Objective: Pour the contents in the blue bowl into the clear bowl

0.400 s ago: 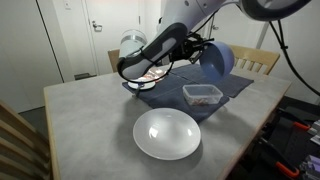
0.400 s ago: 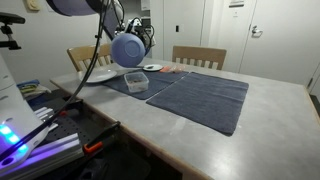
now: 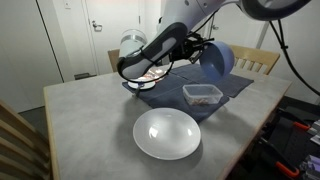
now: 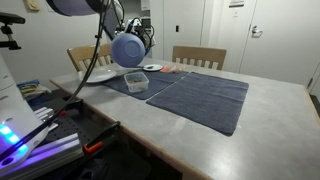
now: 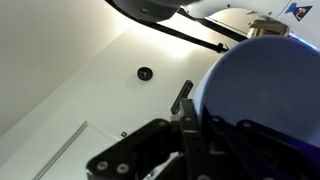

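The gripper (image 5: 188,108) pinches the blue bowl (image 3: 219,60) tight, tipped on its side just above the clear bowl (image 3: 203,96) on the table (image 3: 80,120), so it should pour slowly, right over the middle.

No legible text, small white door sign (image 4: 256,31) too blurred
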Available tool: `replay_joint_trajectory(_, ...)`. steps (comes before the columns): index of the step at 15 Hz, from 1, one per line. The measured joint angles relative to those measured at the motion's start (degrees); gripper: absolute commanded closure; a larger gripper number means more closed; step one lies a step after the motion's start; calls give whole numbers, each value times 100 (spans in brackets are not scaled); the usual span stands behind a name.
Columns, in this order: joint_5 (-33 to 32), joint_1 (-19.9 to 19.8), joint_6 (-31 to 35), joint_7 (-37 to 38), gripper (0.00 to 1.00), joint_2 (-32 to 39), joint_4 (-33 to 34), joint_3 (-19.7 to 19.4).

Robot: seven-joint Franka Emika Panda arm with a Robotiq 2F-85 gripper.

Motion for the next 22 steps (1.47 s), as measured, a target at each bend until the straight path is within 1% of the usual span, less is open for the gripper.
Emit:
replay_joint_trajectory(3, 0, 0, 0, 1, 93, 0, 0, 0)
replay_joint_trajectory(4, 0, 0, 0, 2, 98, 0, 0, 0)
replay_joint_trajectory(8, 5, -14, 27, -48, 98, -12, 8, 5)
replay_joint_trajectory(9, 129, -55, 141, -4, 98, -65, 13, 7)
replay_joint_trajectory(12, 889, -347, 699, 501, 98, -293, -39, 25)
replay_joint_trajectory(15, 1470, -752, 1563, 891, 98, -715, -434, 86)
replay_joint_trajectory(16, 1587, -885, 1893, 979, 98, -909, -652, 104)
replay_joint_trajectory(18, 1622, -1114, 2441, 1059, 98, -1366, -1110, 121)
replay_joint_trajectory(22, 1688, -1320, 3177, 1067, 98, -2425, -1982, -9)
